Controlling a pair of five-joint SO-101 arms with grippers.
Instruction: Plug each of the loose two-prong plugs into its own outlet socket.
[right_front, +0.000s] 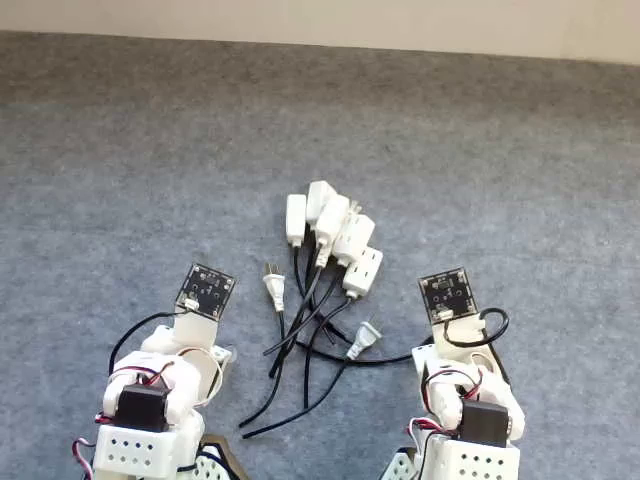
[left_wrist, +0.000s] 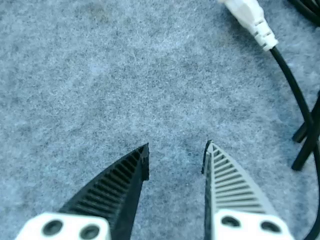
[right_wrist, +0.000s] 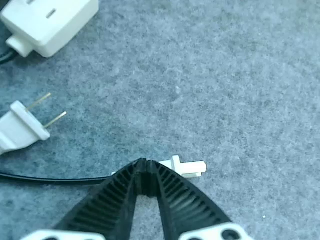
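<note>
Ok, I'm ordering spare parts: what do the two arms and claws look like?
The left arm and right arm are white shells with black motors, red and black wires and a black camera board each. The left claw has one black, one pale ribbed finger; the right claw's are black.

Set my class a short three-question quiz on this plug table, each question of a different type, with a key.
1. True or false: the left gripper is open.
2. Multiple choice: the plug near the right gripper lies A) on a plate, B) on the carpet, C) in the gripper.
3. Fill in: the cord is ____ in colour.
Key: 1 true; 2 B; 3 black.
</note>
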